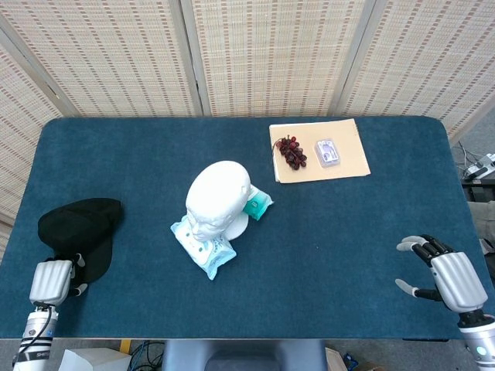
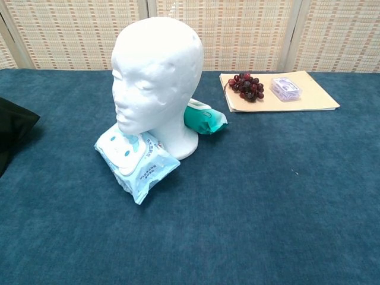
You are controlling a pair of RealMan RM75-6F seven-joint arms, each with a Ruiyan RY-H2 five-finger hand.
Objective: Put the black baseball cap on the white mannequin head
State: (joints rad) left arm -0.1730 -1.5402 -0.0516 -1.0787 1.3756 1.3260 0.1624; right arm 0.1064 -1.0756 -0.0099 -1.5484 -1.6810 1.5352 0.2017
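- Bench (image 1: 371, 232): covered in blue cloth, backed by woven screen panels.
- Cap (image 1: 80, 232): black, lies flat near the left edge of the bench in the head view, well apart from the mannequin. In the chest view only a black corner of it shows at the left border (image 2: 13, 127).
- Mannequin (image 1: 218, 199): white head, upright near the middle of the bench, bare on top. Chest view (image 2: 155, 77) shows its face turned toward the near left.
- Left robot hand (image 1: 52, 280): at the near left edge of the bench, just beside the near rim of the cap. Seen from the back; fingers curl down and forward toward the cap. Whether they touch or grasp the cap cannot be told; state of this hand cannot be told.
- Right robot hand (image 1: 445, 277): at the near right edge of the bench, released, fingers spread apart, holding nothing, well apart from every object.
- Neither hand shows in the chest view.
- Light-blue wipes pack (image 2: 135, 161): lies against the front of the mannequin's base, touching it.
- Green pack (image 2: 203, 119): lies behind the base on its right side, touching or just beside it.
- Folder (image 1: 344, 154): tan, flat at the far right-of-centre of the bench.
- Grapes (image 1: 291, 151): dark bunch on the left part of the folder.
- Clear box (image 1: 327, 152): small, on the folder just right of the grapes.
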